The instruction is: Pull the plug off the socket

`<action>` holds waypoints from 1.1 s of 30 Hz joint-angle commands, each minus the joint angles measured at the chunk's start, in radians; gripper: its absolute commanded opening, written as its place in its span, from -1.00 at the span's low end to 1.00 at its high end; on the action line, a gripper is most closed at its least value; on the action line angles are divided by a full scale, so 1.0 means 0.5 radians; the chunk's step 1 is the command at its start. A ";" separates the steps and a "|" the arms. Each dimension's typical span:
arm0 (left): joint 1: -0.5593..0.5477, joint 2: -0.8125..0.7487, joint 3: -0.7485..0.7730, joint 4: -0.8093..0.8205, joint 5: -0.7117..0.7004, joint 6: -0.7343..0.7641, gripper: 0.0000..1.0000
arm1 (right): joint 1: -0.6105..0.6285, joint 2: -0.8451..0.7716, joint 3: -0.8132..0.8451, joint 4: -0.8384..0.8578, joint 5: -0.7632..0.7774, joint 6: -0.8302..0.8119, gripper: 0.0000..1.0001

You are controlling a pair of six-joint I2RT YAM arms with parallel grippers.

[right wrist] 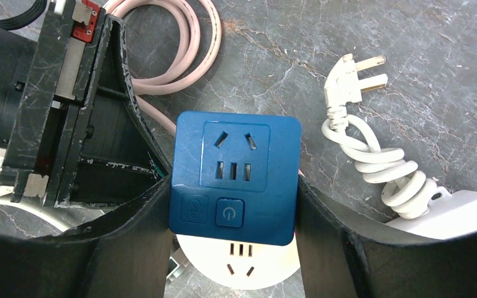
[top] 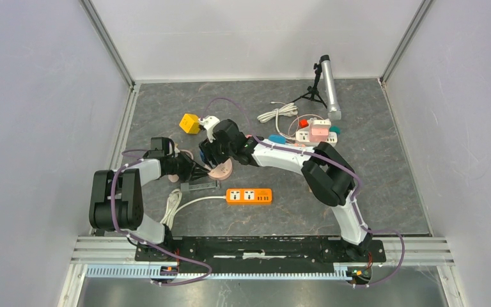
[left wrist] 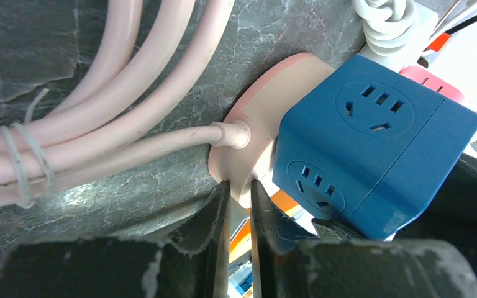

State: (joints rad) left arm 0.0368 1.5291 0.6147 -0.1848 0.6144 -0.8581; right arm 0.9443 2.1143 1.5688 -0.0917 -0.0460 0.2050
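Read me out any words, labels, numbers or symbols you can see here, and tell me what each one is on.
No word or number can be read.
Power sign: on the blue cube, on its button.
Icon beside it, faint print right of it: too blurred.
Orange power strip: markings too small.
Pink socket: no print seen.

The left arm (top: 124,192) and the right arm (top: 323,173) are both built of smooth white curved shells joined by bulky matt black joint housings. A thin purple cable (top: 403,252) runs along each, tied on at intervals and looping loose beside the long black base bar (top: 262,246). The left tool (left wrist: 239,192) has black fingers (left wrist: 214,214) with scuffed, whitish edges. The right wrist view shows its grey metal strips and a small red tab (right wrist: 89,11). The right tool (right wrist: 233,205) has broad, curved black fingers (right wrist: 341,248), lightly scratched.
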 commanded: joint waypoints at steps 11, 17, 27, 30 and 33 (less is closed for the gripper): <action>-0.030 0.089 0.010 -0.196 -0.315 0.136 -0.78 | -0.029 -0.111 -0.014 0.445 -0.575 0.263 -1.00; -0.039 0.124 0.007 -0.195 -0.308 0.139 -0.78 | 0.103 -0.111 0.096 0.281 -0.461 -0.066 -1.00; -0.043 0.116 -0.005 -0.200 -0.323 0.145 -0.77 | -0.097 -0.174 -0.144 0.604 -0.607 0.402 -1.00; -0.042 0.130 0.003 -0.218 -0.340 0.149 -0.77 | 0.002 -0.100 -0.047 0.503 -0.660 0.313 -1.00; -0.046 0.145 0.004 -0.222 -0.342 0.146 -0.77 | 0.071 -0.071 0.044 0.354 -0.572 0.166 -1.00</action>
State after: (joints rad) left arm 0.0303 1.5425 0.6434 -0.2359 0.6193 -0.8478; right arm 0.8940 2.1029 1.4986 0.0353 -0.2100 0.2203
